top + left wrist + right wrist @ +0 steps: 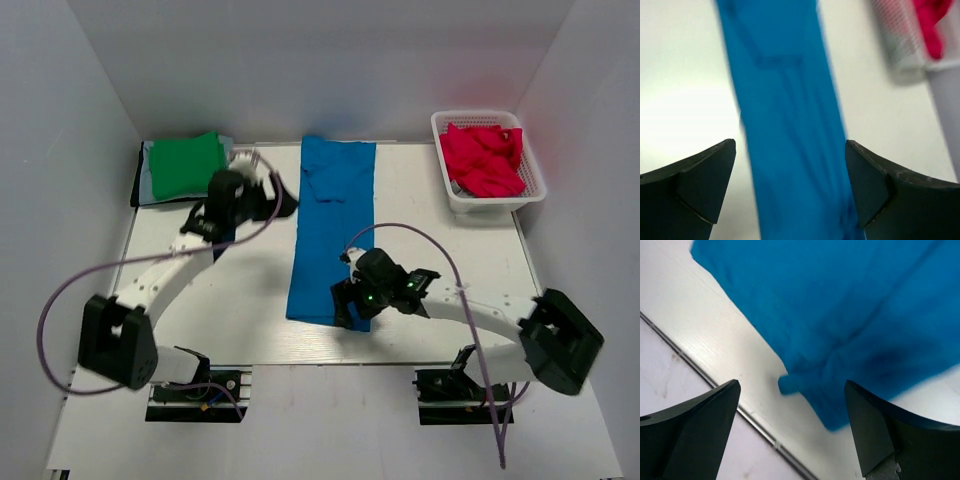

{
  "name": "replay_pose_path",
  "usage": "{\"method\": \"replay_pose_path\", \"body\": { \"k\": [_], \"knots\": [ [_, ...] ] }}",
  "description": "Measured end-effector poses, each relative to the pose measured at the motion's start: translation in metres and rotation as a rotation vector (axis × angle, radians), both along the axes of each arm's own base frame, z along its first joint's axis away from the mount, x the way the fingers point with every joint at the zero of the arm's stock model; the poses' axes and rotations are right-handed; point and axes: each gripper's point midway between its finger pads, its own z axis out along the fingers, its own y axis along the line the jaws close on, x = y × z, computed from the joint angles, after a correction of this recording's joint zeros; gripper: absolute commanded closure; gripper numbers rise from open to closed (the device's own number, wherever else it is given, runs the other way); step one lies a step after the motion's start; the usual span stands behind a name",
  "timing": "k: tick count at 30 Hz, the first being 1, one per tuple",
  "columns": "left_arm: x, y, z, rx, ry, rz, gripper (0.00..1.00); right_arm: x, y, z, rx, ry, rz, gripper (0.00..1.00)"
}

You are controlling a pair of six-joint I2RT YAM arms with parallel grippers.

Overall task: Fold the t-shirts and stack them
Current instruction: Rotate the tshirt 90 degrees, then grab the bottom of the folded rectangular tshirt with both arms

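Though well apart, basket (495,203); blue t-shirt (330,235)

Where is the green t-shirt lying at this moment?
In the top view, the green t-shirt lies far left on a folded pile, left of the blue t-shirt.

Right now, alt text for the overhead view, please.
A bright blue t-shirt, folded lengthwise, lies centrally, the open right gripper at its near end, the open left gripper left of it. Green shirt far left; pink shirts in basket.
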Motion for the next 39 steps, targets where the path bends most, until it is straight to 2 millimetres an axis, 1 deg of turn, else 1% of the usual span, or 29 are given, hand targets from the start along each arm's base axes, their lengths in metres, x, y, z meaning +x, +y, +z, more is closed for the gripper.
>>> {"method": "replay_pose_path", "body": {
  "k": [1,3,6,7,8,10,12,14,16,18,19,20,23,25,27,28,29,31,32,34,35,37,39],
  "knots": [
    [-0.024,0.009,-0.027,0.003,0.062,0.010,0.00,-0.001,-0.004,0.006,-0.007,-0.008,-0.008,0.10],
    [-0.061,0.022,-0.067,0.004,0.171,0.036,0.00,0.002,-0.010,0.031,0.014,-0.048,-0.035,0.10],
    [-0.104,0.030,-0.108,-0.014,0.312,0.060,0.00,0.008,-0.020,0.076,0.100,-0.148,-0.112,0.10],
    [-0.111,0.029,-0.115,-0.024,0.339,0.055,0.00,0.009,-0.024,0.082,0.111,-0.159,-0.144,0.10],
    [-0.120,0.028,-0.123,-0.035,0.369,0.049,0.00,0.009,-0.031,0.085,0.104,-0.159,-0.177,0.10],
    [-0.147,0.025,-0.144,-0.039,0.451,0.019,0.00,0.005,-0.045,0.078,0.062,-0.125,-0.242,0.10],
    [-0.173,0.025,-0.165,-0.020,0.535,0.001,0.00,-0.001,-0.058,0.061,0.001,-0.076,-0.291,0.10],
    [-0.194,0.027,-0.180,0.009,0.603,-0.006,0.00,-0.009,-0.070,0.040,-0.056,-0.025,-0.326,0.10],
    [-0.206,0.030,-0.190,0.032,0.644,-0.005,0.00,-0.017,-0.078,0.022,-0.100,0.018,-0.347,0.10],
    [-0.215,0.031,-0.200,0.054,0.680,-0.008,0.00,-0.021,-0.083,0.007,-0.136,0.055,-0.363,0.10],
    [-0.220,0.030,-0.206,0.068,0.698,-0.013,0.01,-0.022,-0.084,0.002,-0.148,0.071,-0.371,0.10],
    [-0.225,0.029,-0.211,0.079,0.717,-0.021,0.05,-0.021,-0.083,-0.002,-0.158,0.084,-0.379,0.10],
    [-0.230,0.018,-0.214,0.085,0.718,-0.057,0.09,-0.018,-0.075,-0.013,-0.165,0.119,-0.398,0.11],
    [-0.233,0.014,-0.215,0.097,0.714,-0.076,0.10,-0.017,-0.070,-0.017,-0.155,0.141,-0.399,0.12],
    [-0.234,0.009,-0.216,0.114,0.707,-0.089,0.10,-0.014,-0.061,-0.016,-0.121,0.149,-0.400,0.17],
    [-0.235,0.007,-0.216,0.118,0.703,-0.095,0.13,-0.012,-0.058,-0.015,-0.112,0.154,-0.402,0.19],
    [-0.235,0.005,-0.217,0.122,0.696,-0.099,0.15,-0.011,-0.056,-0.015,-0.103,0.158,-0.402,0.22],
    [-0.234,0.001,-0.218,0.129,0.688,-0.102,0.20,-0.010,-0.052,-0.015,-0.089,0.166,-0.400,0.24],
    [-0.234,-0.001,-0.218,0.136,0.686,-0.103,0.28,-0.009,-0.050,-0.015,-0.081,0.169,-0.398,0.27],
    [-0.232,-0.004,-0.222,0.153,0.688,-0.097,0.34,-0.009,-0.050,-0.015,-0.078,0.173,-0.400,0.31],
    [-0.230,-0.006,-0.223,0.159,0.688,-0.096,0.40,-0.009,-0.050,-0.016,-0.078,0.176,-0.400,0.31],
    [-0.229,-0.007,-0.226,0.170,0.690,-0.085,0.43,-0.010,-0.049,-0.017,-0.070,0.181,-0.401,0.42],
    [-0.228,-0.009,-0.227,0.177,0.687,-0.082,0.52,-0.011,-0.049,-0.019,-0.061,0.192,-0.399,0.48]
  ]
}}
